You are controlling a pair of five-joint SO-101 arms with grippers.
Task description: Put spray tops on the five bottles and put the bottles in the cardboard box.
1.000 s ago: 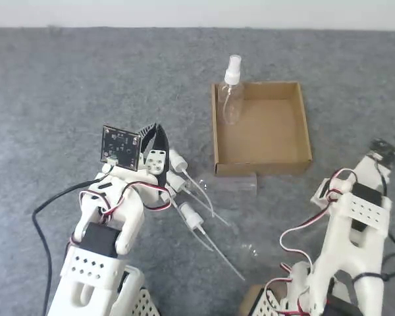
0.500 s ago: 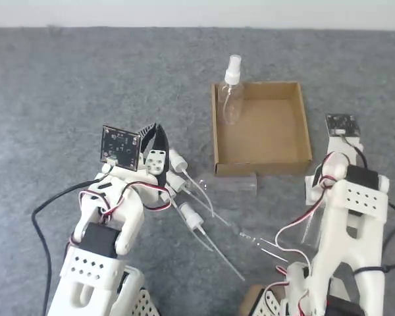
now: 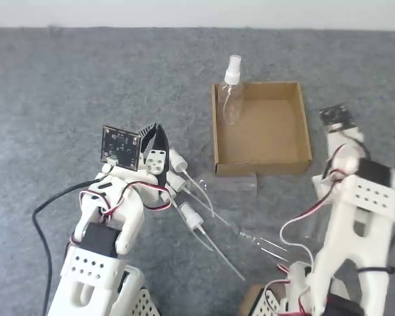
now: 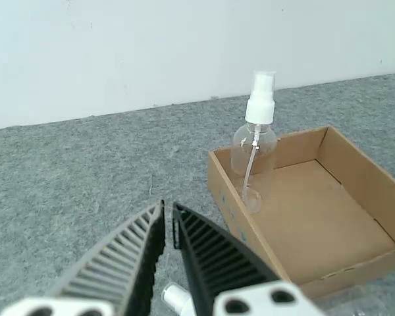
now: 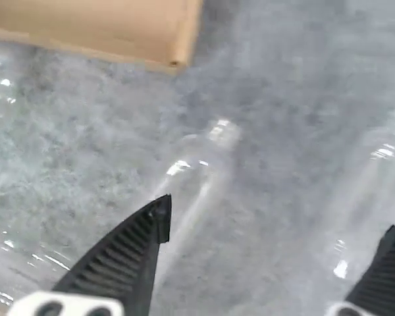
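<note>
The cardboard box (image 3: 263, 168) sits open-topped on the grey desk (image 3: 79, 79), between the two arms and farther out from them. Inside it, one clear bottle (image 3: 230, 100) with a white spray top fitted stands upright in the far corner on the left arm's side, touching the box walls there. The rest of the box floor is bare cardboard. The left wrist view shows the same bottle (image 4: 253, 153) in its corner, with the dip tube running down inside it.

Outside the box, a clear uncapped bottle (image 3: 237, 183) lies on its side just beside the near wall. Three loose spray tops (image 3: 178, 160) with long thin tubes lie on the desk close to the left arm, fanned toward the middle.

The left end effector (image 4: 168, 210) hangs above the desk near those spray tops, clenched to a narrow slit with nothing in it. One white spray top (image 4: 174, 297) shows just below its fingers.

The right end effector (image 5: 276, 220) is released wide and holds nothing. It hangs over the desk past the box's near corner, and a clear bottle (image 5: 196, 176) lies on its side under the gap. A second clear bottle (image 5: 375, 187) lies next to its other finger.
</note>
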